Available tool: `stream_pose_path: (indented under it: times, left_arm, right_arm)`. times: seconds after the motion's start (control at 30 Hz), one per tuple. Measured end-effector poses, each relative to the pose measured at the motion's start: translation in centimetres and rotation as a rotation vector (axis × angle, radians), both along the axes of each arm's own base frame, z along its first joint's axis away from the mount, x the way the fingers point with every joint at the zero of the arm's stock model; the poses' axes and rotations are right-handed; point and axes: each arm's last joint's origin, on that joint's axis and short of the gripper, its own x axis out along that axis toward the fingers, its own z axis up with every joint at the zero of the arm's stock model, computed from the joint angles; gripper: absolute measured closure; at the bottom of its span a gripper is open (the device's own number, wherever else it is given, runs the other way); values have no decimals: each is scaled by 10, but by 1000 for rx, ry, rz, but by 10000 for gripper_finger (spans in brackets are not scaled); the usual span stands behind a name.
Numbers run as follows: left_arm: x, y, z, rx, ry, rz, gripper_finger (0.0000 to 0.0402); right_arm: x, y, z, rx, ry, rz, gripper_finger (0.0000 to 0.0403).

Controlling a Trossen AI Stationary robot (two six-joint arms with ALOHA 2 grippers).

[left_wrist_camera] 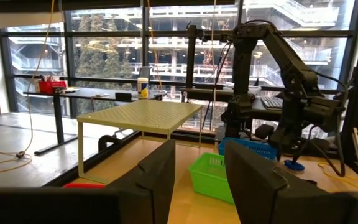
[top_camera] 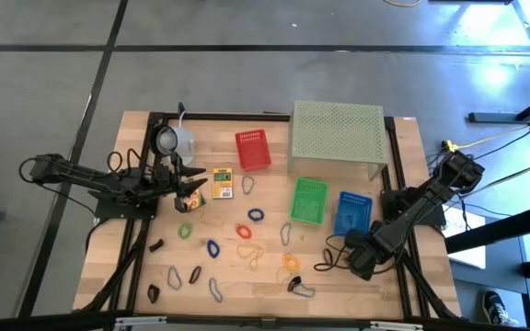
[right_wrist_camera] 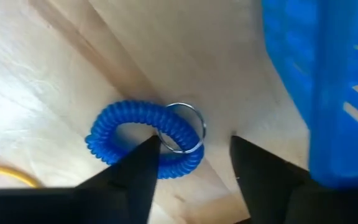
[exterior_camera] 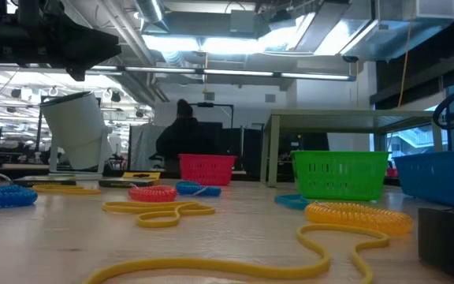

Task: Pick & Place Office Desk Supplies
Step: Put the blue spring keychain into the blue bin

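The wooden worktop [top_camera: 265, 276] carries, at its far side, a pale green perforated stand [top_camera: 337, 131], with a red basket [top_camera: 253, 150] to its left and a green basket [top_camera: 308, 199] and a blue basket [top_camera: 351, 212] nearer, toward the right. A pale mug-like object [top_camera: 175, 141] stands at the far left. The left tool [top_camera: 190, 188] is raised above the worktop just left of the small yellow printed box [top_camera: 222, 182], its fingers [left_wrist_camera: 154, 180] parted with nothing seen between them. The right tool [right_wrist_camera: 191, 155] is low at the near right, beside the blue basket, its fingers standing apart on either side of a blue coiled loop [right_wrist_camera: 143, 140] with a metal ring [right_wrist_camera: 182, 127], which lies flat on the wood; the tips do not visibly clamp it. Other small loops, among them a green loop [top_camera: 185, 230], a red loop [top_camera: 245, 230] and an orange loop [top_camera: 290, 261], lie scattered across the middle and near part of the worktop
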Motion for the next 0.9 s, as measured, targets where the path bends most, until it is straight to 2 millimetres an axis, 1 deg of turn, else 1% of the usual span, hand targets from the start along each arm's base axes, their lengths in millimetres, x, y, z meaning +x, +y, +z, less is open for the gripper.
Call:
stream_pose_path:
  times: [0.23, 0.3, 0.33, 0.4, 0.57, 0.73, 0.9]
  left_arm:
    - [0, 0, 0, 0, 0, 0, 269]
    - [0, 0, 0, 0, 0, 0, 269]
    - [0, 0, 0, 0, 0, 1, 269]
    - [0, 0, 0, 0, 0, 1, 269]
    - [0, 0, 0, -1, 0, 0, 269]
    - [0, 0, 0, -1, 0, 1, 269]
    - [0, 0, 0, -1, 0, 1, 269]
  right_arm:
    - [-2, 0, 0, 44, 36, 35, 348]
    - [-5, -1, 1, 50, 57, 36, 379]
    - [-6, -2, 3, 57, 59, 36, 388]
    - [-9, -4, 7, 53, 68, 37, 391]
    - [-13, -3, 23, 96, -29, 47, 374]
    - [-19, -7, 46, 89, -219, 22, 384]
    - [-21, -16, 68, 51, -475, -5, 387]
